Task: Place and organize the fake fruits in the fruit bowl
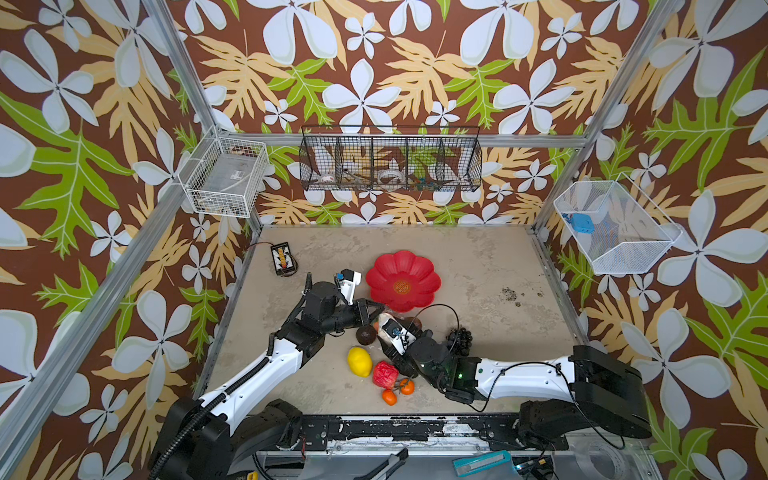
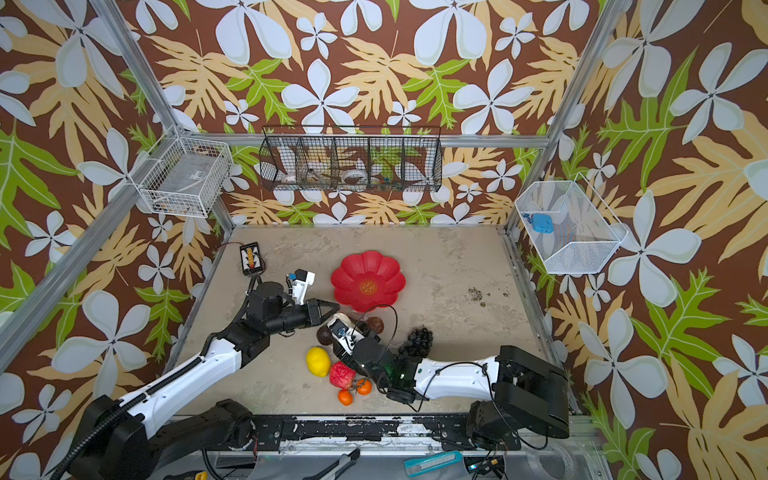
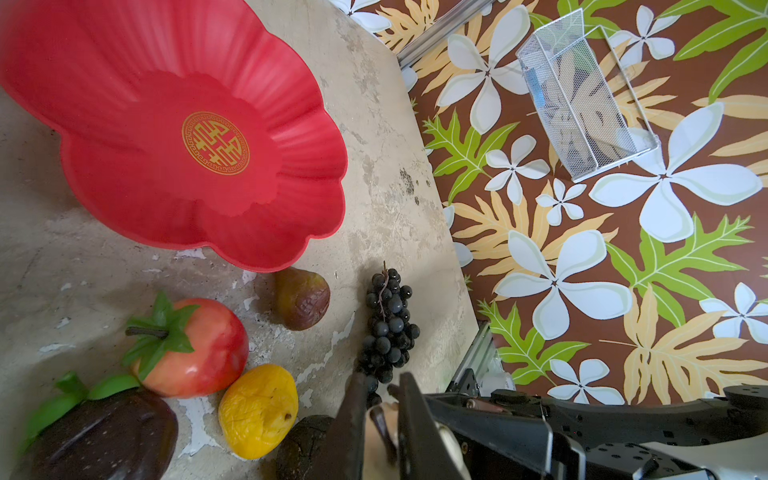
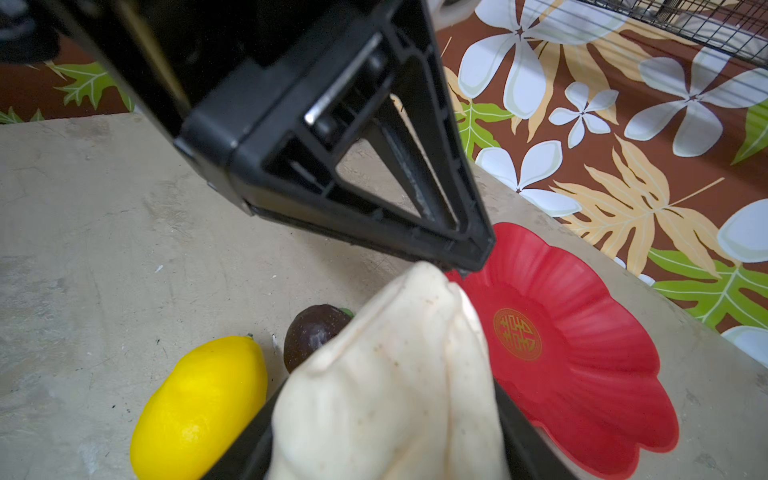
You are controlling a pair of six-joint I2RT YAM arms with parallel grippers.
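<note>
The fruit bowl [image 1: 419, 266] is seen lying empty, its near rim just beyond the pear [image 4: 395, 374], which is clamped in the right gripper [image 4: 382, 440] with its stem [image 3: 380, 419] aimed bowlward. The left gripper [image 3: 381, 380] is set nearly closed about that stem; whether it is pinched cannot be told.
</note>
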